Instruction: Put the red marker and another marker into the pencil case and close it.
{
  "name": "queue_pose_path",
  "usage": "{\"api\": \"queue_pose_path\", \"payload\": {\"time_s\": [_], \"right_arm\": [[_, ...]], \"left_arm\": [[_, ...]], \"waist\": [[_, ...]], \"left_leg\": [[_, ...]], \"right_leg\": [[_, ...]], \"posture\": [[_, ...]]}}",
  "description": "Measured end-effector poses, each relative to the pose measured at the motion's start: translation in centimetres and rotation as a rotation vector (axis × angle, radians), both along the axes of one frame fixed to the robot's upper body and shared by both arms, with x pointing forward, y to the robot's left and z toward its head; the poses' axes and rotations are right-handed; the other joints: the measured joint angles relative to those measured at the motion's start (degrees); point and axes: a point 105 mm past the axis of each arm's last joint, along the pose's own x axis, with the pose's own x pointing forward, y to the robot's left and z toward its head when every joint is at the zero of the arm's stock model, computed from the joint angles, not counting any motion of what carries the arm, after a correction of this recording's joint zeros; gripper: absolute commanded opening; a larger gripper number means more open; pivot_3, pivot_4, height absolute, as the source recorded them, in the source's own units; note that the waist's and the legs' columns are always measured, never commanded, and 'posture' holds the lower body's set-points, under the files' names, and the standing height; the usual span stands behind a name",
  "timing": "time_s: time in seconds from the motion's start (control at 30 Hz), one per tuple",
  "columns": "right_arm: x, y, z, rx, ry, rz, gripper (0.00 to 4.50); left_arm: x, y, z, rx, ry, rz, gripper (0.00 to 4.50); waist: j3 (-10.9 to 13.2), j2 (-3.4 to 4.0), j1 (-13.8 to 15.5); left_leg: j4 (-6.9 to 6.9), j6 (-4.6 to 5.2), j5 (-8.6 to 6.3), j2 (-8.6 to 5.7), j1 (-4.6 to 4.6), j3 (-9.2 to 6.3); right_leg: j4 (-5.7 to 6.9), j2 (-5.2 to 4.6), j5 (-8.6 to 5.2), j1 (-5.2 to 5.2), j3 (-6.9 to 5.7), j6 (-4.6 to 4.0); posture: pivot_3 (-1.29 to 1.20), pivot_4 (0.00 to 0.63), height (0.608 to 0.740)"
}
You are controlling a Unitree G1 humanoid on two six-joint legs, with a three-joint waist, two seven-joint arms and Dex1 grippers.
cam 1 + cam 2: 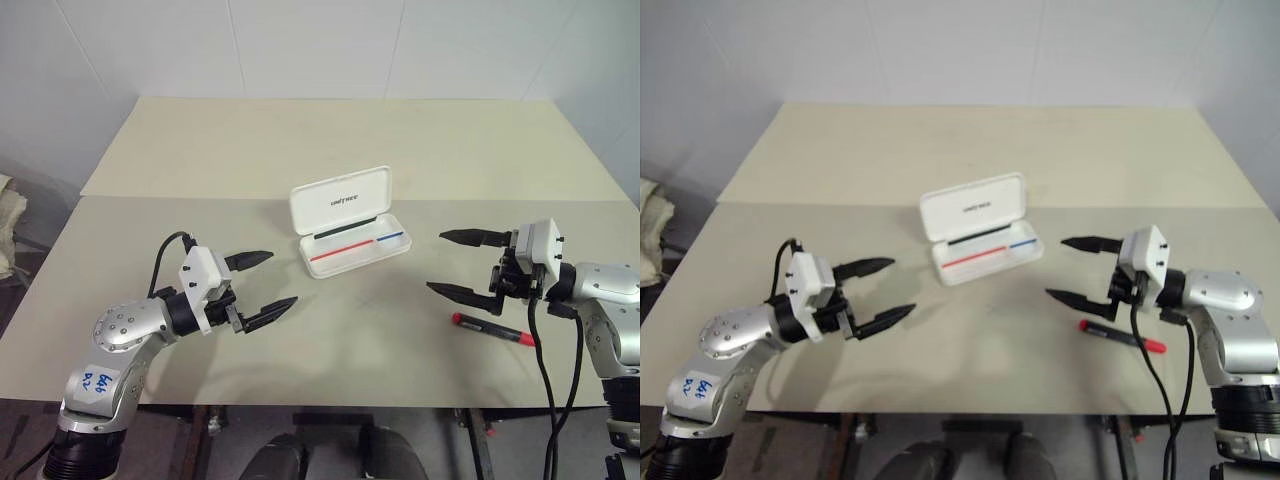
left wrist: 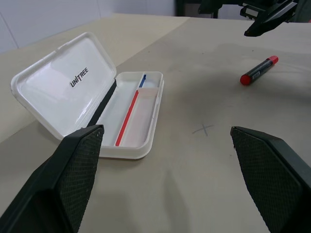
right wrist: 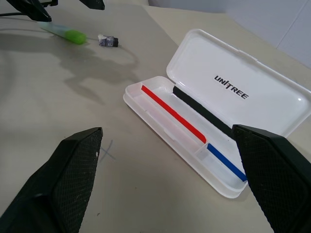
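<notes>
The white pencil case (image 1: 340,200) lies open in the middle of the table, lid propped up at the back, with a red-and-blue stripe inside its tray. The red marker (image 1: 492,329) lies flat on the table at the right, just below my right gripper (image 1: 436,261), which hovers open and apart from it. In the right wrist view a light-green marker (image 3: 65,32) lies on the table under my left gripper (image 1: 282,278). That gripper is open, holds nothing, and points toward the case from the left.
A small grey-and-black piece (image 3: 108,41) with a thin cable lies beside the green marker. A faint cross (image 2: 203,129) is drawn on the table in front of the case. A seam (image 1: 200,197) joins two tabletops behind the case. Crumpled cloth (image 1: 8,215) sits off the far left.
</notes>
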Motion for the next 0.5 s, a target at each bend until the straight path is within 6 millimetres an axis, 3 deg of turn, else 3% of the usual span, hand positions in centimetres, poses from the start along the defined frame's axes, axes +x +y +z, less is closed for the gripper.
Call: {"api": "queue_pose_path", "payload": {"time_s": [0.47, 0.5], "right_arm": [[0.4, -0.1, 0.5, -0.002, -0.002, 0.011, 4.5], [0.5, 0.0, 0.6, -0.003, -0.006, 0.015, 4.5]], "left_arm": [[1.5, -0.2, 0.7, 0.033, -0.034, -0.029, 4.47], [1.6, -0.2, 0.7, 0.037, -0.042, -0.033, 4.08]], "waist": [[0.0, 0.01, 0.3], [0.0, 0.01, 0.3]], "left_leg": [[0.01, -0.03, -0.02, 0.03, 0.0, 0.05], [0.01, -0.03, -0.02, 0.03, 0.0, 0.04]], "right_leg": [[0.0, 0.03, 0.0, -0.02, 0.01, 0.0], [0.01, 0.03, 0.0, -0.02, 0.0, 0.0]], "posture": [[0.0, 0.15, 0.74], [0.0, 0.15, 0.74]]}}
